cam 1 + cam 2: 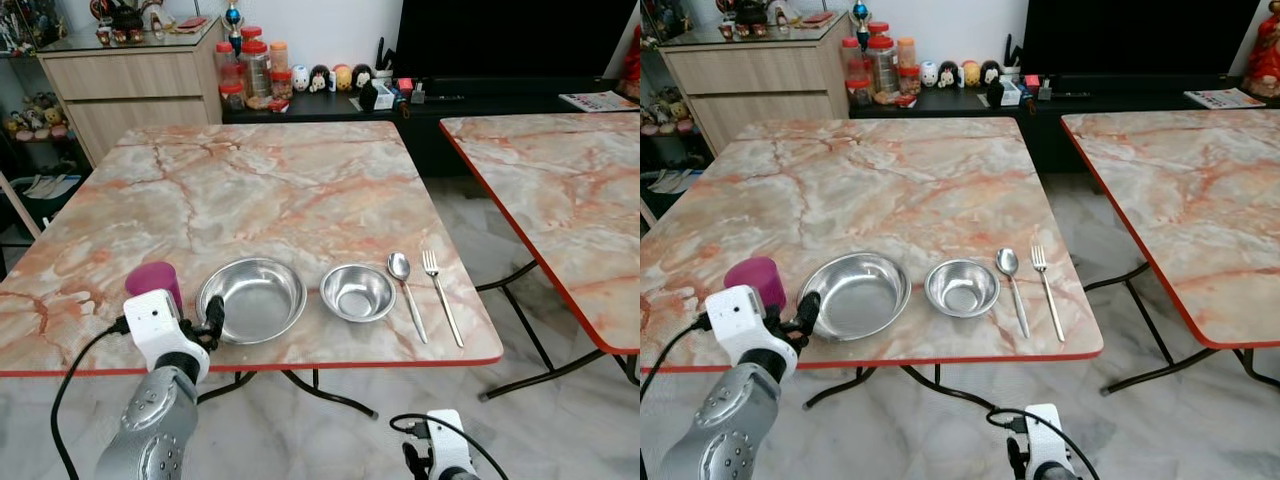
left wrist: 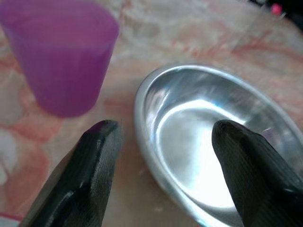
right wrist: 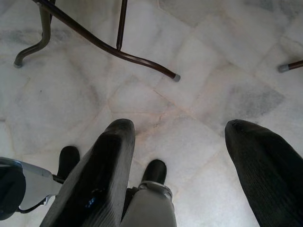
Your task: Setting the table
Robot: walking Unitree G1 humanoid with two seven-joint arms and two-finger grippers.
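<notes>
- Marble-patterned bench (image 1: 260,180), broad and mostly bare, carrying the whole setting in one row along the near edge, presumably for a diner seated on that side.
- Large steel bowl (image 1: 252,298) set left of centre in that row as the main dish, rim near the bench edge; fingers (image 2: 94,165) of the left hand (image 1: 212,320) parted and straddling its left rim, gripping nothing, one finger outside above the bench, the other over the bowl's hollow. Probably placed so for nudging or letting go of the bowl.
- Purple cup (image 1: 154,280) upright just left of the large bowl, apart from it, partly hidden behind the left wrist; kept at the bowl's side as a drinking place.
- Small steel bowl (image 1: 357,292) just right of the large one, not touching.
- Spoon (image 1: 405,290) and fork (image 1: 441,295) laid parallel at the right end, handles toward the near edge, ready for pick-up.
- Right hand (image 3: 180,161) hanging idle below bench level over the tiled floor (image 3: 199,42), fingers spread, empty.
</notes>
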